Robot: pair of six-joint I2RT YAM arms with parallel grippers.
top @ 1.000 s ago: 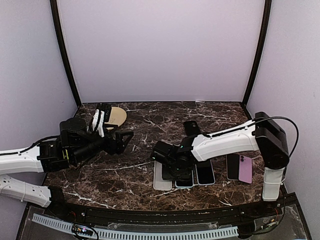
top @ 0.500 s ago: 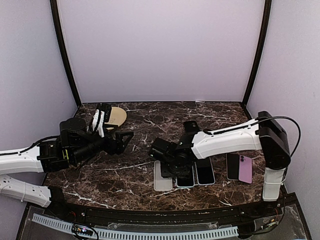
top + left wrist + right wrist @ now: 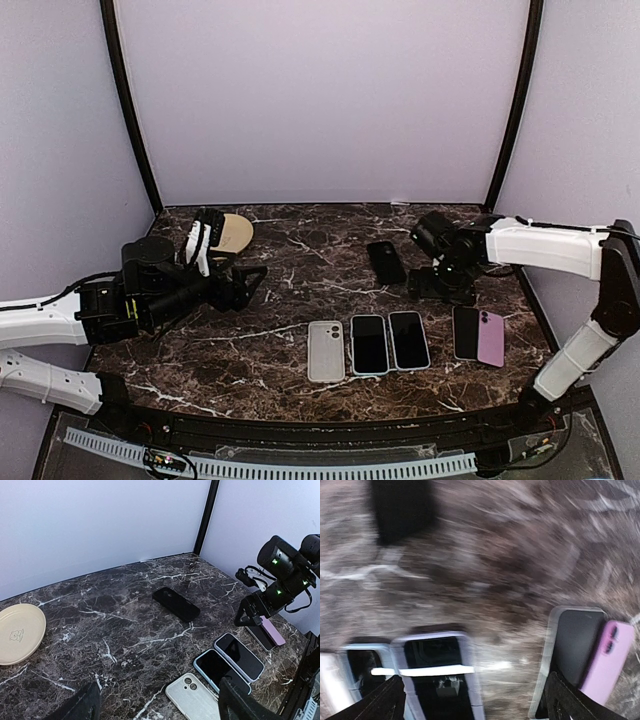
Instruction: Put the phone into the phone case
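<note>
Right claw (image 3: 475, 685) spread wide, empty, hovers above counter (image 3: 280, 350), well right of and behind white case (image 3: 325, 351). Left claw (image 3: 159, 692) also wide open, nothing held, left of white case. Phone (image 3: 368, 344) lies flat in blue phone case (image 3: 367, 646), just right of white case.

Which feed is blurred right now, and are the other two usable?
Right wrist view: heavily smeared, the table streaked, with a white glare bar across one phone. Top external view: sharp and evenly lit. Left wrist view: sharp too, no strong glare.
</note>
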